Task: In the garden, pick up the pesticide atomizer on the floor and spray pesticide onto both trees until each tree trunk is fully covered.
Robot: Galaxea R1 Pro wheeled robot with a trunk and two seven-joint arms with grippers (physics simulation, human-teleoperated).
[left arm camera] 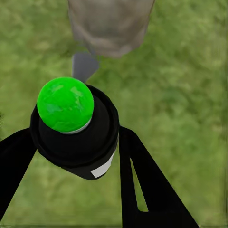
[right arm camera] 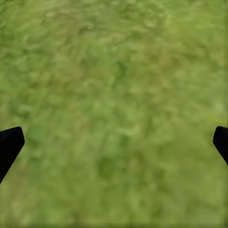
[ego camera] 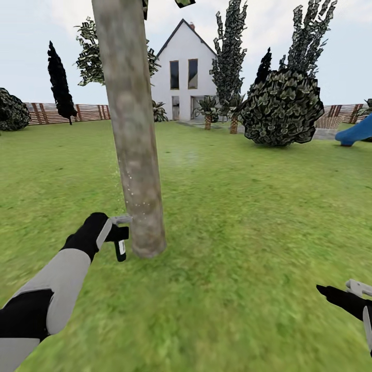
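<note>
Left gripper [ego camera: 118,233] pinching pesticide atomizer [ego camera: 121,247] beside tree trunk [ego camera: 135,155] base, right gripper [ego camera: 356,294] spread over open grass [ego camera: 248,248].

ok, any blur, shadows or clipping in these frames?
Head view: flat, even light, no cast shadow under the tree trunk; far conifers crisp, near grass smeared. Left wrist view: trunk base and grass soft, pesticide atomizer in the left gripper sharper. Right wrist view: blurred grass, finger tips cut by the frame edges.

Rough mottled bark trunk [ego camera: 135,144] — matt grass [ego camera: 232,232]
</note>
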